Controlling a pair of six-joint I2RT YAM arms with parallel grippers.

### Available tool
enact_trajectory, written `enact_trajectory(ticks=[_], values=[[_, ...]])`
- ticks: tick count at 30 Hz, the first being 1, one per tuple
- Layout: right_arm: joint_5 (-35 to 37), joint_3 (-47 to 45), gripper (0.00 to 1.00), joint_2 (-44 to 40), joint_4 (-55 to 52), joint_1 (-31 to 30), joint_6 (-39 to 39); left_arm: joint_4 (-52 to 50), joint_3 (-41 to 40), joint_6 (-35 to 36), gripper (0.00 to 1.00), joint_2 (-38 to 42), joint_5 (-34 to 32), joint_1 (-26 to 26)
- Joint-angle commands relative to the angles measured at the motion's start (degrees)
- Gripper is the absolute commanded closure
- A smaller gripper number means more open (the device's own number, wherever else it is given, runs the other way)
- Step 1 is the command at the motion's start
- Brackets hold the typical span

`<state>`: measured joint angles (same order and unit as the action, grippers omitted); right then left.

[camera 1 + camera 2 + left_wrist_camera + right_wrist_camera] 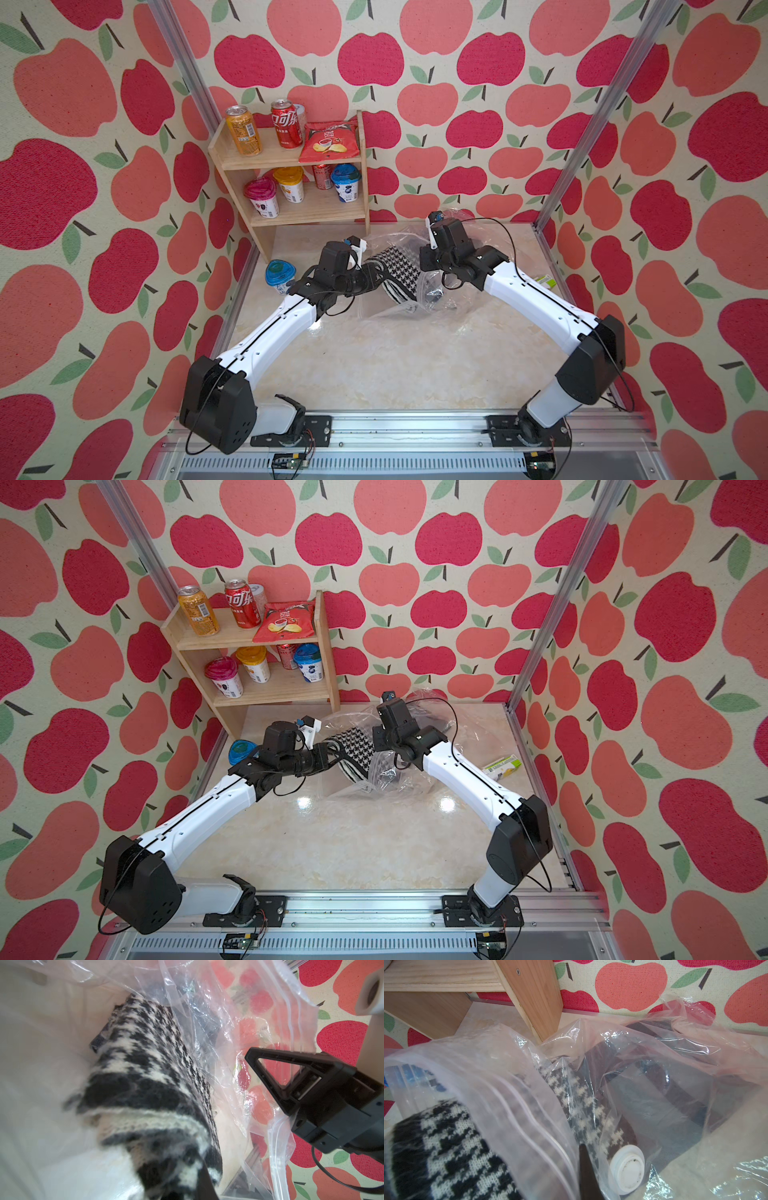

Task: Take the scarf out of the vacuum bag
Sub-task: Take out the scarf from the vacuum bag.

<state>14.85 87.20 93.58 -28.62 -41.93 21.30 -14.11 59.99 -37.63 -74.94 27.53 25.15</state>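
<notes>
The black-and-white houndstooth scarf (399, 266) (353, 746) sticks partway out of the mouth of the clear crinkly vacuum bag (440, 299) (390, 777) at the back of the table. My left gripper (376, 270) (203, 1180) is shut on the scarf's (149, 1068) free end. My right gripper (426, 266) (584, 1167) is shut on the bag's zip edge (529, 1118), seen from the left wrist view too (268, 1076). Through the plastic, the rest of the scarf (581, 1105) lies beside the round white valve cap (627, 1169).
A wooden shelf (361, 166) with cans, cups and a crisp bag stands at the back left, close to the bag. A blue-lidded cup (280, 274) sits by the left wall under my left arm. A green-yellow packet (503, 766) lies near the right wall.
</notes>
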Motion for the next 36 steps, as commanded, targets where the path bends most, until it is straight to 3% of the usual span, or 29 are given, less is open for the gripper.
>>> enact_trajectory(ticks=[1,10,17,36], values=[[-0.35,-0.09,1.0,0.9,-0.48,0.36,0.41,-7.56,-0.41,3.47,1.0,4.09,2.35,-2.09],[-3.33,-4.0,1.0,2.4,4.45,0.23,-0.58,-17.27,-3.38,6.21,1.0,11.24,5.09,-9.76],[-3.23,-4.25,1.0,5.92,7.24,-0.36,-1.21,-24.47,-3.54,5.96,1.0,12.33,2.84,-12.59],[0.39,-1.86,1.0,13.16,6.15,0.68,-1.11,-35.37,-12.36,3.88,1.0,26.55,-1.79,-18.95]])
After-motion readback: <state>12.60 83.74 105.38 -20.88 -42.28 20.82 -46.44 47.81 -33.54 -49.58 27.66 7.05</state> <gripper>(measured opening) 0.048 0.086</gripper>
